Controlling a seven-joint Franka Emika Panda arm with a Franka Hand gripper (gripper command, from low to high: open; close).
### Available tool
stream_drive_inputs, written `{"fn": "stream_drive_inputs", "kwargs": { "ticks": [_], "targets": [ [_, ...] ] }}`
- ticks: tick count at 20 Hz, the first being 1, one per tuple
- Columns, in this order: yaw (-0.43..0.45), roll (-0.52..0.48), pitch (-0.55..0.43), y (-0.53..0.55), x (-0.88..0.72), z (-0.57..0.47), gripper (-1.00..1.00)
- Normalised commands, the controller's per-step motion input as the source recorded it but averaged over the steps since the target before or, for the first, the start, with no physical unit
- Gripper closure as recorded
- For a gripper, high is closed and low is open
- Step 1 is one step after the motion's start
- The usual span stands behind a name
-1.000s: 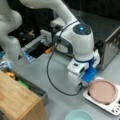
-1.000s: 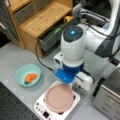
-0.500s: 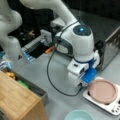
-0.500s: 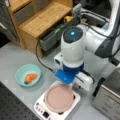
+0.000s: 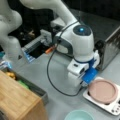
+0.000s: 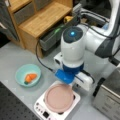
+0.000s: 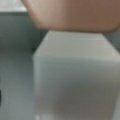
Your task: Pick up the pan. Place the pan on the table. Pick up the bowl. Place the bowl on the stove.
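On grey table (image 5: 52,82), stove (image 5: 100,101), seemingly.

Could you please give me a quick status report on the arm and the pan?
Gripper low at pan's edge. Pan on stove. Bowl on table, holding a carrot.

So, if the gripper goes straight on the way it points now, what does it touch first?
Probably the pan. The gripper points down at the pan's rim, which sits on the stove. The wrist view shows the pan and the white stove close ahead. Fingertips are hidden, so the pan's handle or the stove edge is possible.
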Motion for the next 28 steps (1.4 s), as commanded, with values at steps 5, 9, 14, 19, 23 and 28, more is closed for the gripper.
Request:
{"fn": "stream_drive_inputs", "kwargs": {
  "ticks": [5,9,14,19,23,28],
  "targets": [
    [0.057,-0.158,0.049,0.04,0.19,0.07,1.0],
    [0.06,-0.155,0.05,0.03,0.2,0.07,1.0],
    [0.055,-0.153,0.038,0.03,0.2,0.07,1.0],
    [0.053,-0.154,0.026,0.03,0.19,0.1,1.0],
    [0.055,-0.147,0.029,0.03,0.18,0.11,1.0],
    [0.071,-0.12,0.019,0.0,0.16,0.15,1.0]
  ]
}}
